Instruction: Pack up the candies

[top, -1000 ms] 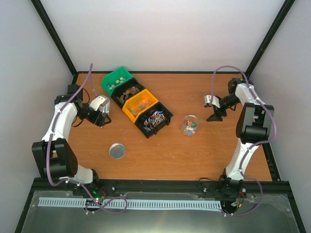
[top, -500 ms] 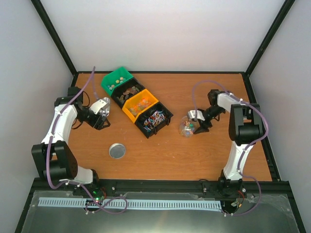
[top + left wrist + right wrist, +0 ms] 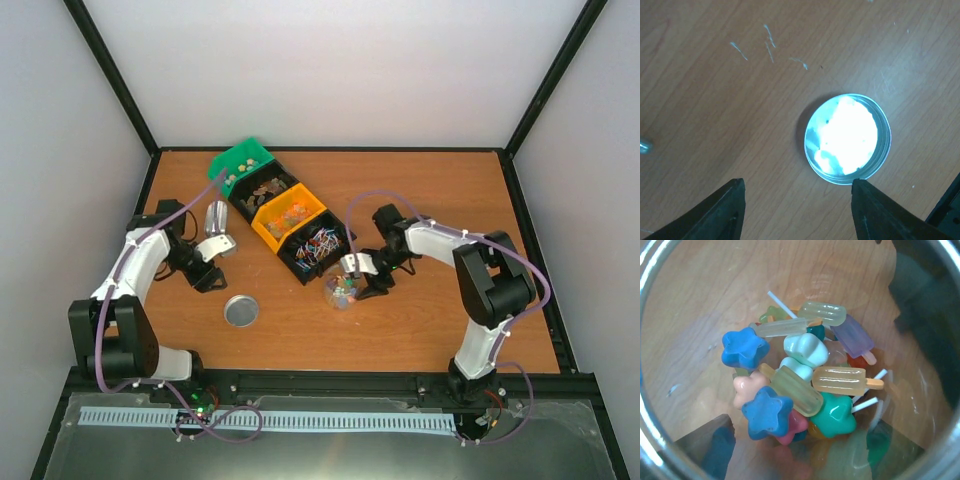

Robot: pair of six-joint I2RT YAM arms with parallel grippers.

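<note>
Right gripper (image 3: 364, 281) straddling jar (image 3: 331, 291), clamp unclear; left gripper (image 3: 797, 186) hovering spread near lid (image 3: 847, 139); some candies (image 3: 800, 385) lying inside, capping remaining.

Glare blanks the round silver metal lid (image 3: 847, 139). The clear round jar (image 3: 647, 415) overruns the frame edges; the right gripper's fingers (image 3: 715, 447) blur behind its wall, contact unclear.
</note>
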